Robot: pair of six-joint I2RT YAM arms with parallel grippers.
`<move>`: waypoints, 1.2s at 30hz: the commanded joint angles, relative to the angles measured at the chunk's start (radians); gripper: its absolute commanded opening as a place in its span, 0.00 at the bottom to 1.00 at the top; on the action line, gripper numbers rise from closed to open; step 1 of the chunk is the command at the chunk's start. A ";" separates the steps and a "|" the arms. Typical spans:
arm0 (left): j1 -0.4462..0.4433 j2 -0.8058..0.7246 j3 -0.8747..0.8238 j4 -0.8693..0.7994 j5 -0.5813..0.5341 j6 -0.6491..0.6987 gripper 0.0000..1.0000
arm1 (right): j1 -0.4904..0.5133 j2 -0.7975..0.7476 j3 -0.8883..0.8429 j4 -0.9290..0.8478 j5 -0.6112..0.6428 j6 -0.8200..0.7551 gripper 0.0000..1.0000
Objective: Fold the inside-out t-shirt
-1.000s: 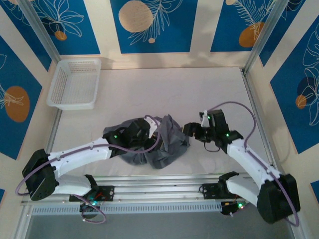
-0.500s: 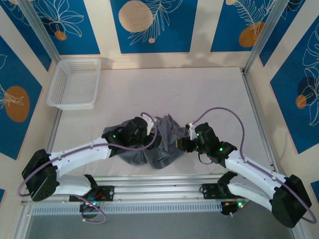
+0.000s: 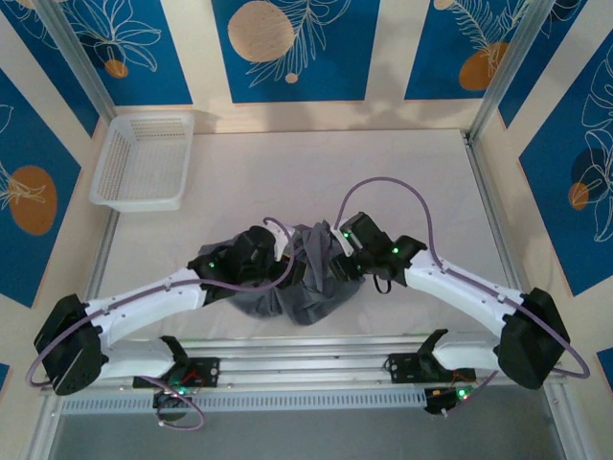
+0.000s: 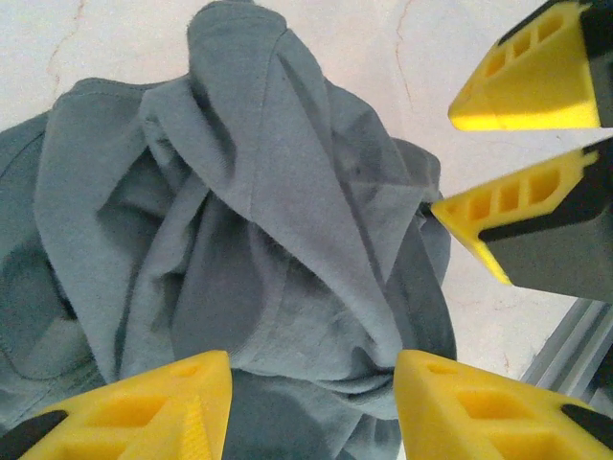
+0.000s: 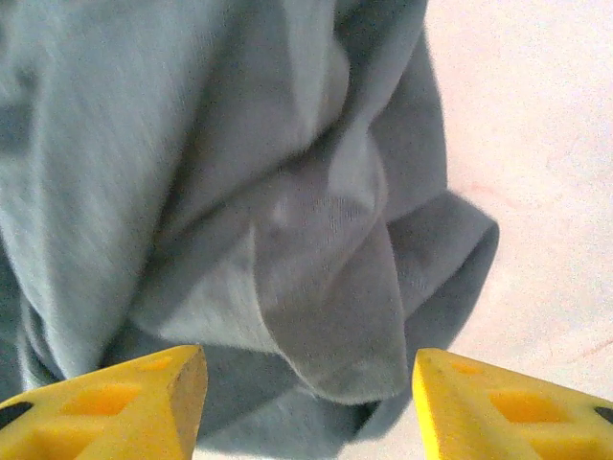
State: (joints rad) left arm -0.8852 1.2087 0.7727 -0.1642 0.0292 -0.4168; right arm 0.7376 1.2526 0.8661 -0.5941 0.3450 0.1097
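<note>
One grey t-shirt, one white basket far left, one table, and two grippers: left gripper, right gripper.

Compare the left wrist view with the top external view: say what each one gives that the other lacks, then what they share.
The left wrist view gives close detail. The left pincer has its yellow fingers apart with creased fabric between them. The right pincer, also open, has its lower fingertip at the cloth's edge. The top external view adds the white mesh basket at the far left corner of the table, well apart from the cloth. Both views share the crumpled grey t-shirt, not yet folded.
</note>
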 commanded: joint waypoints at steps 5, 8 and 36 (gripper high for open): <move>0.029 -0.041 -0.045 0.041 0.048 0.008 0.48 | -0.002 0.154 0.083 -0.175 0.018 -0.124 0.64; 0.031 -0.044 -0.054 0.048 0.057 0.000 0.48 | -0.003 0.185 0.061 -0.074 0.045 -0.152 0.63; 0.120 -0.024 -0.079 -0.087 0.150 -0.113 0.72 | -0.374 -0.229 0.135 0.360 -0.608 0.538 0.00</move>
State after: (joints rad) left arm -0.7715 1.1522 0.7086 -0.2115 0.0624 -0.5159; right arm 0.3836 1.0355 0.9878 -0.3916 -0.1074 0.4053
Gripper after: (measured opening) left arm 0.700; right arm 0.046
